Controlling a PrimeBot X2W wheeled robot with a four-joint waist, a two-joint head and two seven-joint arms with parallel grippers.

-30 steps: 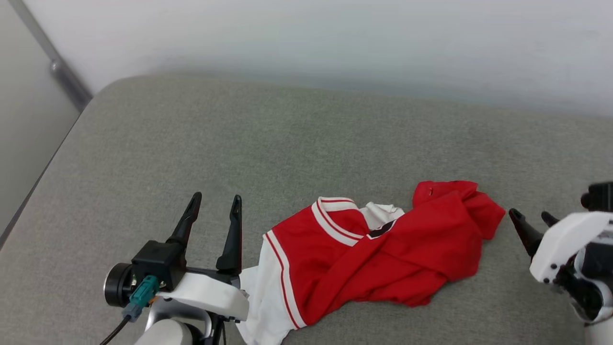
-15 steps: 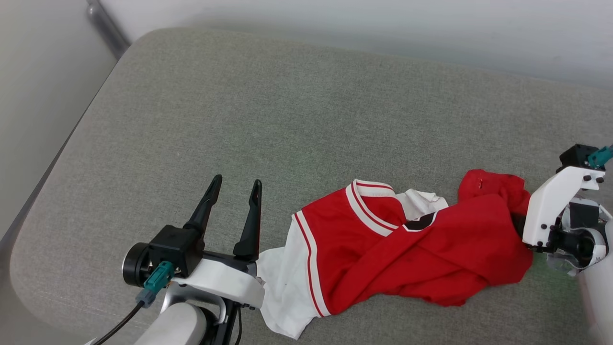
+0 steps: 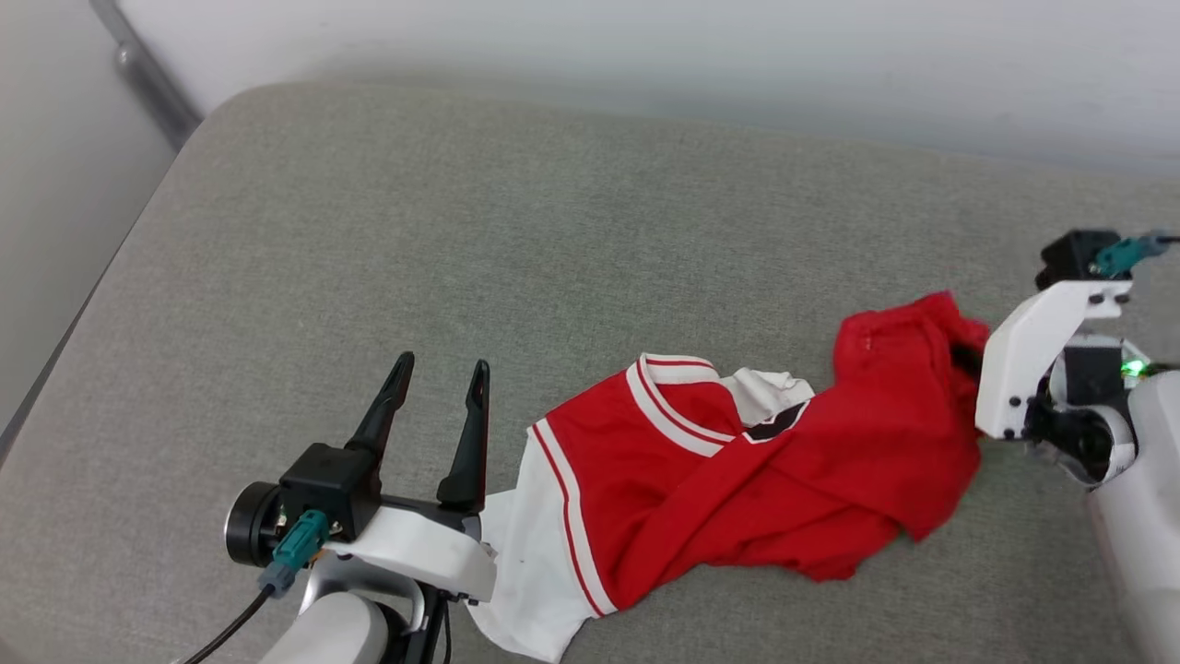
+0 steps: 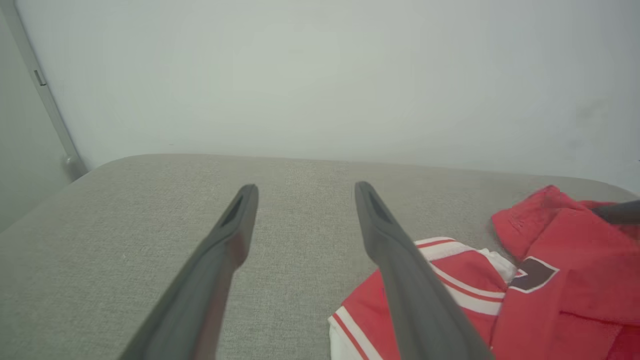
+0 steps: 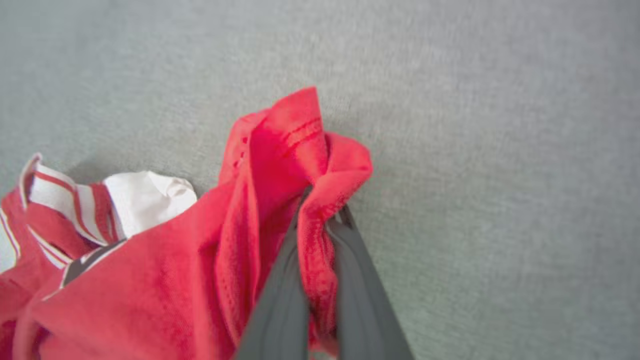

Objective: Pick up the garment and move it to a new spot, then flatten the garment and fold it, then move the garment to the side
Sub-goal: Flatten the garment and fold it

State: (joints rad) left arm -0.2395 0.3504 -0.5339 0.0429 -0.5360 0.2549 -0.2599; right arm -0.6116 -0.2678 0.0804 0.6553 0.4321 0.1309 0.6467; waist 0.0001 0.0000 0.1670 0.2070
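Starting only the pickup: nearest, the left gripper (image 3: 442, 367) hovers, fingers apart and empty, beside the crumpled garment (image 3: 737, 480) on the grey cushion (image 3: 553, 231); the right gripper (image 5: 325, 212) is clamped on its red right-hand corner. Moving, flattening and folding look undone. Beyond lies wide bare cushion, ending at the wall (image 3: 645, 55).

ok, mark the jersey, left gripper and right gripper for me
jersey (image 3: 765, 489), head view, red body panel mid-heap.
left gripper (image 3: 442, 363), head view, gap between its open fingertips.
right gripper (image 5: 322, 212), right wrist view, between fingertips pinching a red fold.
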